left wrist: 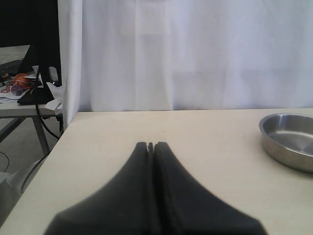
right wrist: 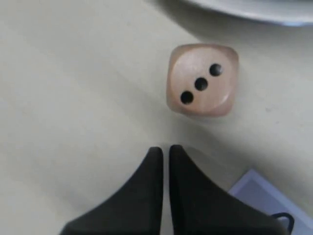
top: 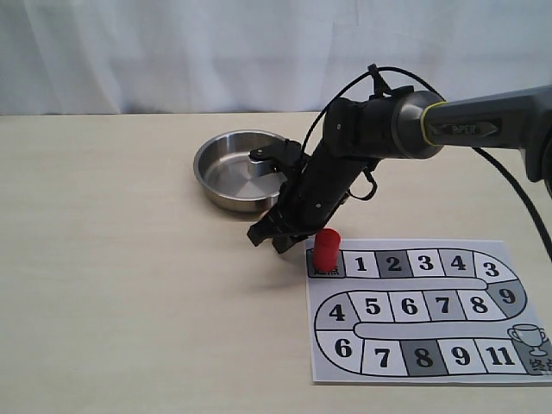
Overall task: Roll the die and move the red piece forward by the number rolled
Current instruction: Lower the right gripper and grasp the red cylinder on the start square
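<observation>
The beige die [right wrist: 202, 81] lies on the table with three pips up, just beyond my right gripper [right wrist: 165, 149], whose jaws are shut with nothing between them. In the exterior view that gripper [top: 274, 239] hangs low over the table between the steel bowl and the board, and the arm hides the die. The red piece [top: 327, 250] stands upright on the board's start square, right beside the gripper. My left gripper [left wrist: 150, 145] is shut and empty above bare table, outside the exterior view.
The steel bowl [top: 207, 160] sits at the back, left of the right arm, and shows empty; its rim [left wrist: 274, 142] also appears in the left wrist view. The paper game board [top: 414, 310] with numbered squares lies at the front right.
</observation>
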Robot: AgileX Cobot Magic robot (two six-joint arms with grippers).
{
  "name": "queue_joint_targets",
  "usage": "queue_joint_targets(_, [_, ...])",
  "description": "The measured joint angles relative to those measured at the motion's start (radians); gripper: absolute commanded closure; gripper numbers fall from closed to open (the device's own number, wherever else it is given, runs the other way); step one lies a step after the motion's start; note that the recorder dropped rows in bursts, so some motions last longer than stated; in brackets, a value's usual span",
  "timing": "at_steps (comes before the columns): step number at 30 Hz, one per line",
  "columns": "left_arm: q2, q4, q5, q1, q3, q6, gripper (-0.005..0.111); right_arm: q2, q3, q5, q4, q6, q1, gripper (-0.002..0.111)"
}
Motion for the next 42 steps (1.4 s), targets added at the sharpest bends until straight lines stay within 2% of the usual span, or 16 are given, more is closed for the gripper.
queue_joint_targets(21, [0.0,0.0,0.0,0.0,0.0,0.0,0.107,-0.005,0.0,-0.031,0.0,0.0,0.0,0.104])
queue_joint_targets(31, [0.0,0.0,0.0,0.0,0.0,0.0,0.107,-0.174,0.0,0.023,-0.03,0.03,0.0,0.103])
queue_joint_targets(34, [0.0,0.0,0.0,0.0,0.0,0.0,0.107,-0.223,0.0,0.065,-0.118,0.105,0.0,0.092])
queue_joint_targets(39, [0.0,0.0,0.0,0.0,0.0,0.0,0.107,-0.252,0.0,0.164,-0.248,0.188,0.0,0.051])
queue_joint_targets(42, [0.0,0.0,0.0,0.0,0.0,0.0,0.107,-0.252,0.0,0.215,-0.262,0.206,0.0,0.037])
